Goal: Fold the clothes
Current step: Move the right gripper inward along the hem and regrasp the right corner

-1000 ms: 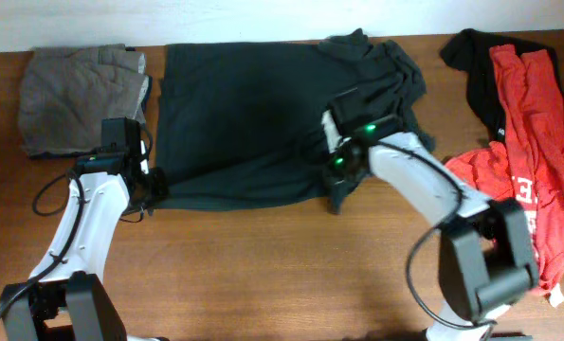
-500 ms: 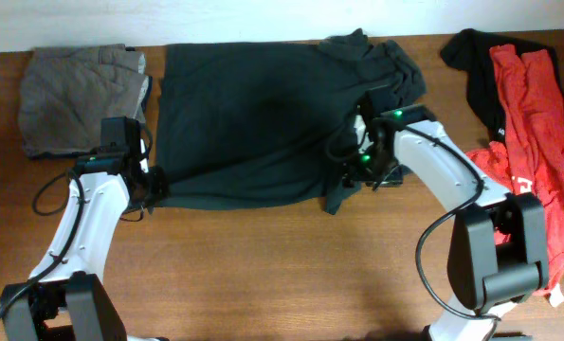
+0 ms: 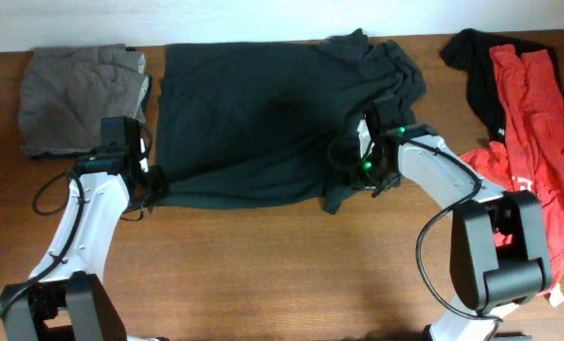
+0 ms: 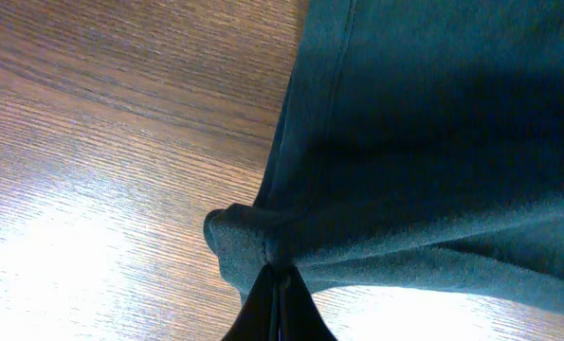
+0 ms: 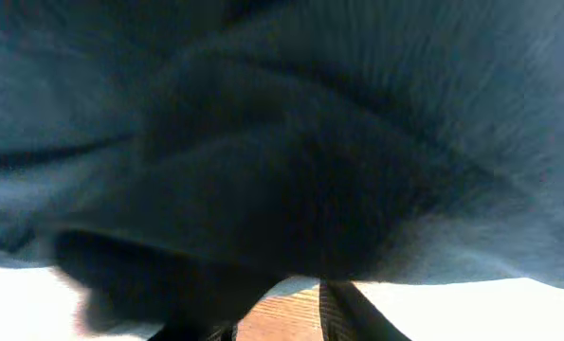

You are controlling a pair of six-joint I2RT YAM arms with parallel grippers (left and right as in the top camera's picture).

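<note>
The large black T-shirt [image 3: 244, 114] lies spread across the back middle of the table, its right side bunched. My left gripper [image 3: 156, 186] is shut on the shirt's lower-left hem corner, which shows pinched in the left wrist view [image 4: 278, 284]. My right gripper [image 3: 355, 175] is at the shirt's bunched lower-right edge. In the right wrist view its fingers [image 5: 272, 327] stand apart with bare wood between them and the dark cloth [image 5: 310, 142] lying just ahead of and over them. No white lettering shows on the black shirt.
Red T-shirts [image 3: 533, 123] lie heaped at the right edge, with another black garment [image 3: 471, 57] beneath them at the back. A folded grey-brown garment [image 3: 78, 95] sits at the back left. The wooden table [image 3: 263, 275] shows in front.
My right gripper has moved to the right along the shirt's lower-right edge, from over the cloth to its bunched border. The left arm has not moved.
</note>
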